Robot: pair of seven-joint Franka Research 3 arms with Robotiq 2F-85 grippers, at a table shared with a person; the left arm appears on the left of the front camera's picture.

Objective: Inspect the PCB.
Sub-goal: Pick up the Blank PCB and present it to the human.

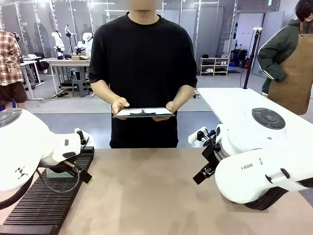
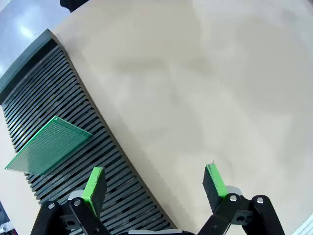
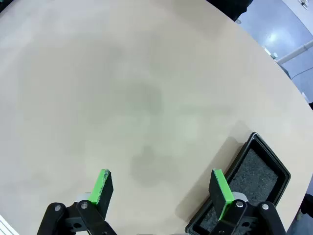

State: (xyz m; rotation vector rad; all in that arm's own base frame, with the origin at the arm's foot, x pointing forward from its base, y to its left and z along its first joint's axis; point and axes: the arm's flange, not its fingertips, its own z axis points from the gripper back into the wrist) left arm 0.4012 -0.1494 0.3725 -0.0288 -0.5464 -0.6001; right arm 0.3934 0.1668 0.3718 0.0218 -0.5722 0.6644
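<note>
The PCB (image 2: 49,144) is a thin green board with a fine dotted grid. It stands tilted in the slots of a black ribbed rack (image 2: 58,88), up and to the left of my left gripper (image 2: 154,183). That gripper hangs open over the rack's edge and the tan table, with nothing between its green pads (image 2: 94,185). In the front view a corner of the PCB (image 1: 55,173) shows under my left arm. My right gripper (image 3: 161,188) is open and empty above bare tabletop.
A shallow black tray (image 3: 254,171) with a foam bottom lies just right of my right gripper's pad. Across the table a person holds a white clipboard (image 1: 143,112) in both hands. The rack (image 1: 44,205) runs along the table's left side.
</note>
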